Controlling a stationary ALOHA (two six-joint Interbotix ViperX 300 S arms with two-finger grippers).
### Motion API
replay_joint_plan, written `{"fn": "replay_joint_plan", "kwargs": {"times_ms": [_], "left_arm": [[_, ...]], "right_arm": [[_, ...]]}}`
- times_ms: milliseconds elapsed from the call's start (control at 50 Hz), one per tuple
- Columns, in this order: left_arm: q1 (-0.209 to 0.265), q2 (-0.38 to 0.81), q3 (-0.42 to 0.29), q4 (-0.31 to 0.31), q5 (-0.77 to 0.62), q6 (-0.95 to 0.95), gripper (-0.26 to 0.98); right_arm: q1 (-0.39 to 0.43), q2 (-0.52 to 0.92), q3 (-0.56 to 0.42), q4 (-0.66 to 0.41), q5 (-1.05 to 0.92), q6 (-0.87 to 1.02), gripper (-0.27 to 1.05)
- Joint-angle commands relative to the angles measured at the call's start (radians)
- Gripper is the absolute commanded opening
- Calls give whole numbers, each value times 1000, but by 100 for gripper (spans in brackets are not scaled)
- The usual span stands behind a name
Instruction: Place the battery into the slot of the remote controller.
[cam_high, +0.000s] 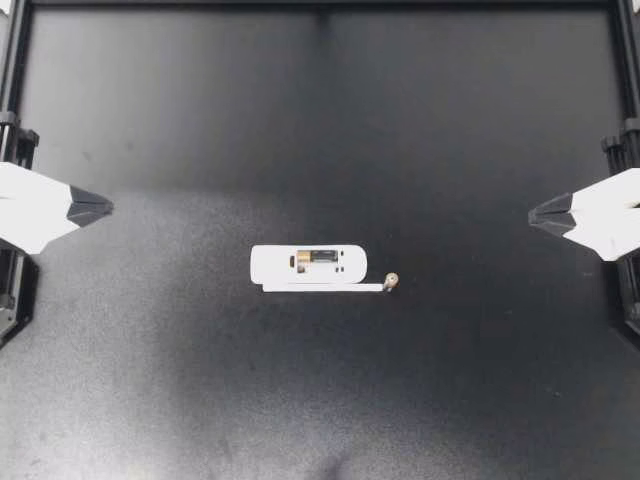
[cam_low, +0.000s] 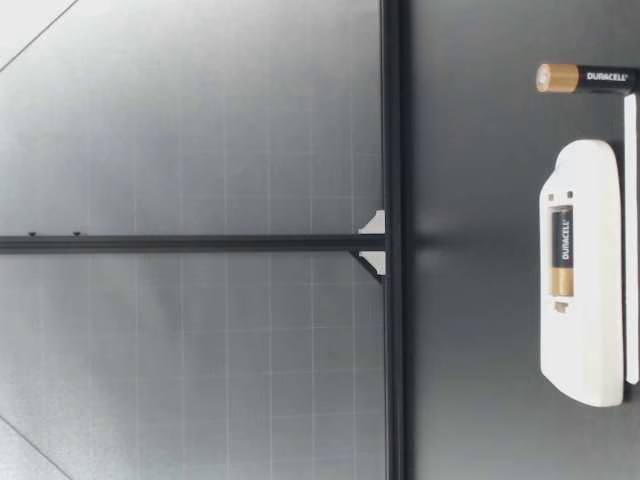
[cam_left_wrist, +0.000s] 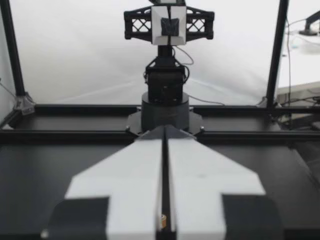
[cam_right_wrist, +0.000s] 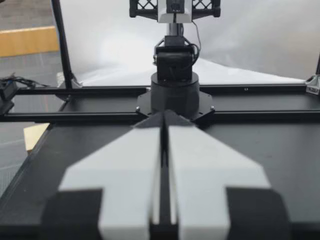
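While one battery already sits in the slot of the remote controller, its copper end to the left, the loose battery stands on end on the table. It is just off the remote's right near corner, copper end up in the low view. There the seated cell fills the open slot lengthwise in the white remote.

A thin white strip lies along the remote's near edge. Its right tip reaches almost to the loose battery; whether the two touch I cannot tell. In the low view the strip lies nearer that camera than the remote.

The remote is around the middle of the table, well apart from both arms. My left gripper rests at the left edge and my right gripper at the right edge, both pointing inward. In the left wrist view the fingers are pressed together with only a seam between them, holding nothing. In the right wrist view the fingers are closed the same way and also empty
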Motion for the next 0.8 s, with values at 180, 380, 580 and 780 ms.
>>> {"fn": "replay_joint_plan", "kwargs": {"times_ms": [180,380,580,780], "left_arm": [[11,0,-6,-2,-64,2,-14],[11,11,11,-2,-86,3,-14],[11,17,35,-3,-118,2,-14],[12,18,40,-2,-127,3,-14]], "right_arm": [[-3,17,-14,-2,-32,5,-16],[-3,130,-66,0,6,21,-16],[-11,298,-175,2,179,46,-16],[-26,434,-295,2,448,57,-16]]}}
